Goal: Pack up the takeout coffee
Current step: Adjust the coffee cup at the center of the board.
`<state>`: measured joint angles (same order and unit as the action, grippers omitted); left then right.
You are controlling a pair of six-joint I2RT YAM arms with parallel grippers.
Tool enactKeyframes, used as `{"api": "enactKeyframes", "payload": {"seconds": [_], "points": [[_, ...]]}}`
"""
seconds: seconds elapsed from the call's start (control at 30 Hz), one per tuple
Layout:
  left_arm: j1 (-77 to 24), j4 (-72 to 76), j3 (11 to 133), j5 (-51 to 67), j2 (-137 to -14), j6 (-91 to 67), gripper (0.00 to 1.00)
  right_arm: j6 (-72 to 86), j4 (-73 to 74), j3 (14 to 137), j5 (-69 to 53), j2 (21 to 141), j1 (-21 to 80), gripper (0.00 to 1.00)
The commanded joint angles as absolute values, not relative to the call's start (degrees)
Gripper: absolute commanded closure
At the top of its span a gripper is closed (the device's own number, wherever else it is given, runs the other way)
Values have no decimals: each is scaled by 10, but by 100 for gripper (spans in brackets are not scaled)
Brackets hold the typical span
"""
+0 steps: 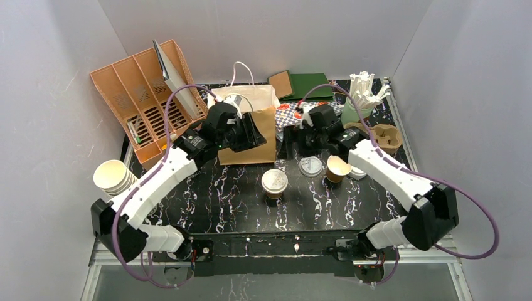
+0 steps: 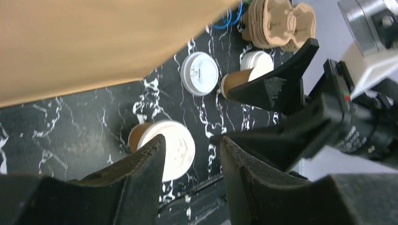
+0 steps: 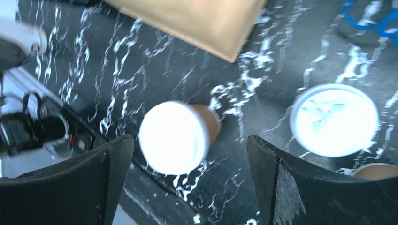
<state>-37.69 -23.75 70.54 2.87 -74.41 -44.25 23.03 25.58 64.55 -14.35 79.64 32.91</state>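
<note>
Plainly, the left fingers [image 2: 149,164] stood a modest way apart with nothing between them, hanging above the bench just in front of the brown paper bag [image 2: 94,42]. Beyond their tips stood a tan paper cup capped with a white round plastic lid [image 2: 174,149], upright on the black, white-veined marble bench [image 2: 70,136]. The right fingers [image 3: 286,183] were spread wide and empty, and the same capped cup showed, blurred, through the gap between them, lower down on the bench. To the right of that cup lay a loose white round plastic lid [image 1: 311,166], and just beside it stood an uncapped tan paper cup with a tan inside [image 1: 339,168]. The two sets of fingers hung close together in front of the bag. Farther back on the right sat a stack of brown pulp cup carriers [image 1: 386,138]. At the left rear stood an orange slotted plastic rack [image 1: 141,94], and near the left arm lay a nested stack of cream cups [image 1: 114,177]
</note>
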Motion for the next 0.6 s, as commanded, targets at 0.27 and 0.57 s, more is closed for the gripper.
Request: {"api": "enactKeyframes", "payload": {"seconds": [0.27, 0.57], "points": [[-356, -652, 991, -63, -738, -375, 51, 241, 447, 777, 85, 846, 534, 2], [-356, -734, 1122, -162, -764, -364, 41, 235, 453, 801, 86, 912, 565, 2]]}}
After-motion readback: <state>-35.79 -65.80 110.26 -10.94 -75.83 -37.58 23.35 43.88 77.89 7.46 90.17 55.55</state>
